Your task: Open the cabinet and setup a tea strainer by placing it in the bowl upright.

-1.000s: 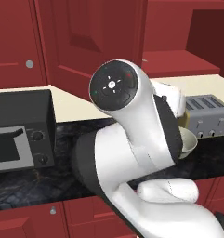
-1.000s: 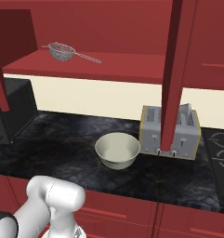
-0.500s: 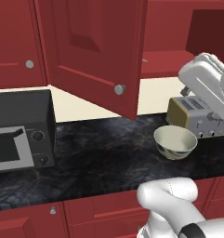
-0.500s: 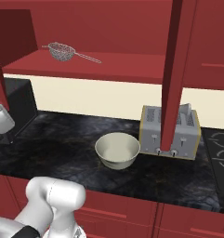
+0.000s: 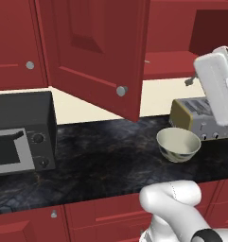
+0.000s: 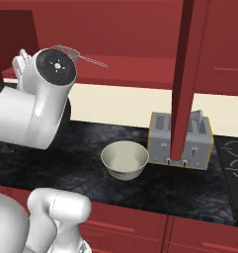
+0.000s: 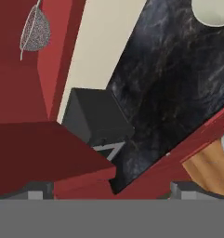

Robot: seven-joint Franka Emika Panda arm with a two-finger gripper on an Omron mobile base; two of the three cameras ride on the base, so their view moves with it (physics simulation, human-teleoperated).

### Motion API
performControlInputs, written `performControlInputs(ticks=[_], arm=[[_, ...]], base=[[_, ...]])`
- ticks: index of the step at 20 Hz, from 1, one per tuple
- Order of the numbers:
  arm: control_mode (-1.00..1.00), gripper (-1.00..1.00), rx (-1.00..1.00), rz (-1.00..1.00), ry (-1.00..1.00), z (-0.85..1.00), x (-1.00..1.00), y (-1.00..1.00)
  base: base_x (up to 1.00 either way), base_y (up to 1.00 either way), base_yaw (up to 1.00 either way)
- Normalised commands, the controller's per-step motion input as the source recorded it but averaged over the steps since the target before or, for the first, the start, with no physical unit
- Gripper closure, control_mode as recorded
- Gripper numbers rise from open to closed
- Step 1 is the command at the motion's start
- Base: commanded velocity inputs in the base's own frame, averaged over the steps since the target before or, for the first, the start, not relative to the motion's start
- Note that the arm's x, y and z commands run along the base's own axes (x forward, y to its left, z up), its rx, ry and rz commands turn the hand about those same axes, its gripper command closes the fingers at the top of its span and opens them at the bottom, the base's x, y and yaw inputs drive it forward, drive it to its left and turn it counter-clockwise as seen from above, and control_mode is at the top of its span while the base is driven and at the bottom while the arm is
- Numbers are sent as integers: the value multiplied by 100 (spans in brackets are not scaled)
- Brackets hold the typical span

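While the tea strainer [image 6: 66, 50] lies on the open cabinet [image 6: 140, 66] shelf, the tool [image 7: 108, 193] gapes wide, empty.

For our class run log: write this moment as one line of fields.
dark red wall cabinet: open | silver mesh tea strainer: on shelf | round cream bowl: empty, on counter | end effector: open, holding nothing

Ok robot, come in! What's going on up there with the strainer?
Hand open, holding nothing. Cabinet doors open; strainer lying on the shelf, not grabbed yet. Bowl waiting on the counter beside the toaster.
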Motion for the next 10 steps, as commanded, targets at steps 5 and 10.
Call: performControlInputs(ticks=[5, 10], arm=[[-100, -100, 25, 20, 22, -21, 100, 26], [-100, -100, 4, 22, 0, -3, 45, 17]], base=[[0, 0, 0], [0, 0, 0]])
